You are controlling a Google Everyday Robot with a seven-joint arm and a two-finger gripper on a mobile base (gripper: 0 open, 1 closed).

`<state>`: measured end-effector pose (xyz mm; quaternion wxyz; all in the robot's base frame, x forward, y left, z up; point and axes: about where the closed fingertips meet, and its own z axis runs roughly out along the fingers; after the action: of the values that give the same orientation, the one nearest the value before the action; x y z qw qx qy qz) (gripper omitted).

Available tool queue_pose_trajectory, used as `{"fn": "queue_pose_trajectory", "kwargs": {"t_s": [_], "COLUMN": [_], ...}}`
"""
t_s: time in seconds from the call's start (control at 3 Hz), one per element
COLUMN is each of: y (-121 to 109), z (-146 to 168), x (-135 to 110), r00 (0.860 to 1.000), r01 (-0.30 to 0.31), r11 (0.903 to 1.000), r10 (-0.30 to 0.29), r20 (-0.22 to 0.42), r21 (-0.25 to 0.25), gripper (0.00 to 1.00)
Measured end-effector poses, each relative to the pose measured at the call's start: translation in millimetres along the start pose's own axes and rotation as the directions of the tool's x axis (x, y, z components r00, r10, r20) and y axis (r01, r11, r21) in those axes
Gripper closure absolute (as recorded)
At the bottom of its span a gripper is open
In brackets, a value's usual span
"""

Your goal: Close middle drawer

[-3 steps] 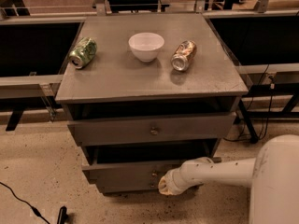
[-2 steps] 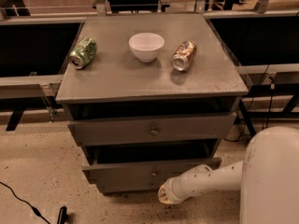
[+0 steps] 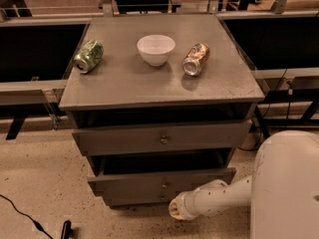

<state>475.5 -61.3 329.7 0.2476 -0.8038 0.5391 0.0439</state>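
On the left of the cabinet top [image 3: 124,86] I saw a green can [image 3: 88,56] lying on its side, then a white bowl [image 3: 156,49] upright near the middle. Below, the middle drawer [image 3: 144,179] stood partly out, its dark inside showing. The gripper [image 3: 175,209] hung low near the floor [image 3: 40,183], just below and right of the lowest drawer's knob [image 3: 164,185]; I could not tell whether it was clenched or released. Further right a brown can [image 3: 195,59] lay on its side.

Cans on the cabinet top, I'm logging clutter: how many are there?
2. A green can lies left of the white bowl, a brown can right of it; none seems hidden. The gripper hangs low by the lowest drawer.
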Motion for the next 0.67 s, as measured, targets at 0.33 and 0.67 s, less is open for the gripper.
{"fn": "queue_pose_trajectory", "kwargs": {"t_s": [0.33, 0.67], "y": [-26, -59], "z": [-2, 1], "x": [0, 6], "r00": [1.000, 0.999], "r01": [0.000, -0.021], "r11": [0.9994, 0.9988], "r10": [-0.001, 0.019], "r20": [0.010, 0.045], "r21": [0.034, 0.044], "gripper": [1.00, 1.00]}}
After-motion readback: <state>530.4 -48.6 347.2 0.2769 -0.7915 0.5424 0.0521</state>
